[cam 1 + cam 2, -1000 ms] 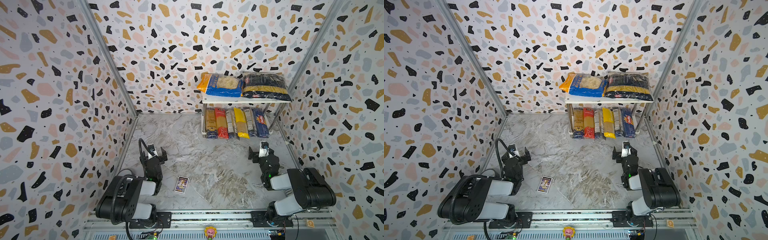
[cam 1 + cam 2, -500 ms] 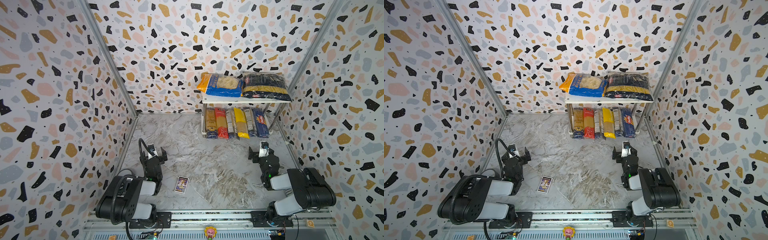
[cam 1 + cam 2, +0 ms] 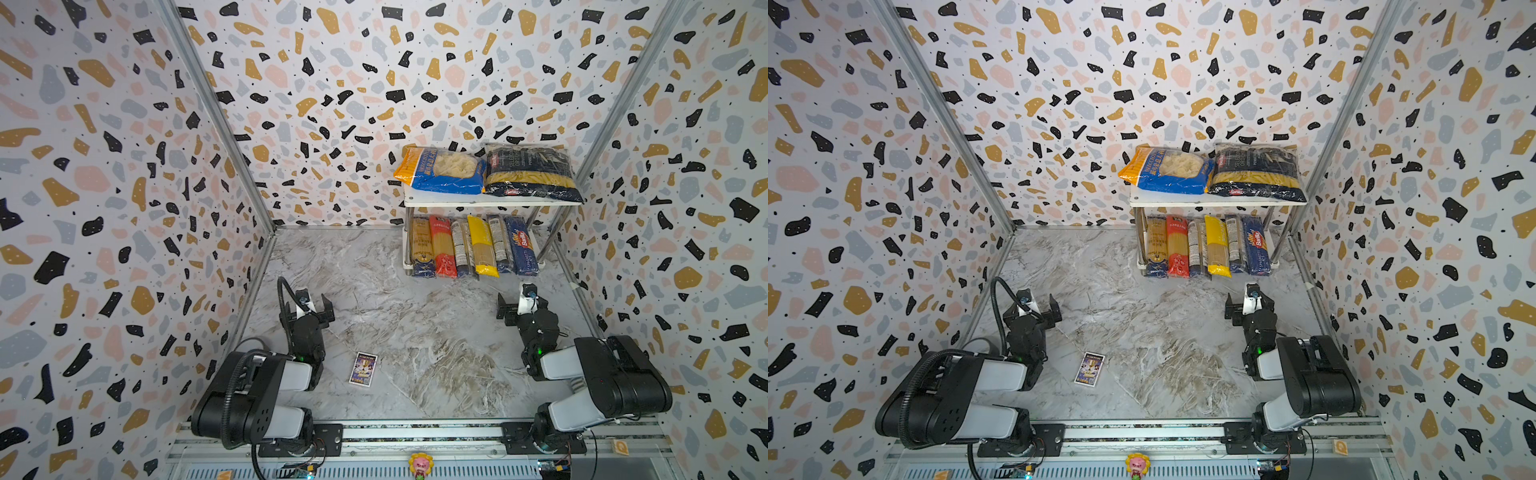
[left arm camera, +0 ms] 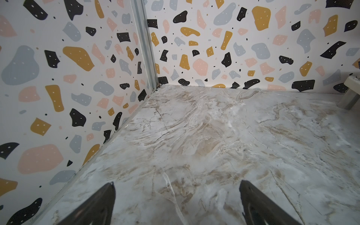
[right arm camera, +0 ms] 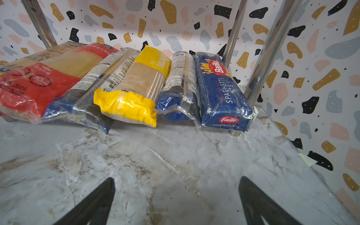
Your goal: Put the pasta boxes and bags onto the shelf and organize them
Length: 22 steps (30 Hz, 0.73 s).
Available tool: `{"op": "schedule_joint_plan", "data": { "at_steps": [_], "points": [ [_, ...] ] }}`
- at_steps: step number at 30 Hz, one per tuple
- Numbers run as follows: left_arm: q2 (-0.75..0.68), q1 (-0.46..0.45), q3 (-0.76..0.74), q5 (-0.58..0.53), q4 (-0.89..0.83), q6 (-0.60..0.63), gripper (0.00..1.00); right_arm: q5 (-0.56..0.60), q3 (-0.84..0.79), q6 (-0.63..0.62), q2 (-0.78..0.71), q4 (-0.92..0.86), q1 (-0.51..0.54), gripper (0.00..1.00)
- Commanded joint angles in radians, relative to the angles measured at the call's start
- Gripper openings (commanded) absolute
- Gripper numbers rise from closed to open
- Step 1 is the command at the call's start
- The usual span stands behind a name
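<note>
The white two-tier shelf (image 3: pixel 490 203) (image 3: pixel 1217 203) stands at the back right against the wall. On its top board lie a blue-orange bag of shells (image 3: pixel 440 169) and a dark navy bag of penne (image 3: pixel 530 172), side by side. Several long spaghetti packs (image 3: pixel 465 247) fill the lower tier in a row, the blue Barilla box (image 3: pixel 524 249) (image 5: pixel 220 87) at the right end beside a clear pack (image 5: pixel 136 87) with blue ends. My left gripper (image 3: pixel 311 311) (image 4: pixel 176 183) is open over bare floor near the left wall. My right gripper (image 3: pixel 524 305) (image 5: pixel 176 178) is open and empty, facing the lower tier a short way off.
A small purple picture card (image 3: pixel 363 369) (image 3: pixel 1089 368) lies on the marble floor between the arms. Patterned walls close in the left, back and right. A metal rail (image 3: pixel 415 432) runs along the front. One shelf corner and pole (image 4: pixel 350 97) shows in the left wrist view.
</note>
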Motion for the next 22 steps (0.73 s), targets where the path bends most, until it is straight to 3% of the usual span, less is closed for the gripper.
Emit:
{"op": "schedule_joint_plan", "data": {
  "at_steps": [1, 22],
  "points": [
    [-0.011, 0.006, 0.009, 0.003, 0.037, 0.01, 0.99, 0.006, 0.01, 0.006, -0.013, 0.007, 0.003, 0.99],
    [-0.009, 0.006, 0.009, 0.003, 0.037, 0.01, 1.0, -0.008, 0.017, -0.001, -0.009, 0.002, 0.002, 0.99]
  ]
}}
